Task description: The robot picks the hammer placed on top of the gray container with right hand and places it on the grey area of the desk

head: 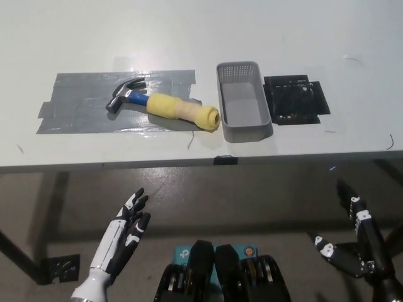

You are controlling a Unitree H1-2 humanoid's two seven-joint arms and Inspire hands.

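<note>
**Hammer lies on the grey tape, both hands down below the table edge**

The hammer (160, 106) rests flat on the grey taped area (75, 104) at the left part of the white table (201, 31). Its metal claw head sits on the tape, pointing far-left, with a short blue neck behind it. The yellow padded handle runs toward the right and slightly nearer, and its end reaches past the tape's right edge, stopping just beside the near-left corner of the gray container (244, 108).

The gray container stands upright to the right of the hammer, long side running near to far, with nothing visible inside it. Just to its right lies a black mat (296, 99), flat on the table.

Nothing touches the hammer. The white left hand (123, 229) hangs below the near edge of the table at the lower left, fingers released and spread, holding nothing. The black right hand (352, 242) is low at the lower right, also below the table edge and well apart from the container; its fingers are splayed and empty.
</note>
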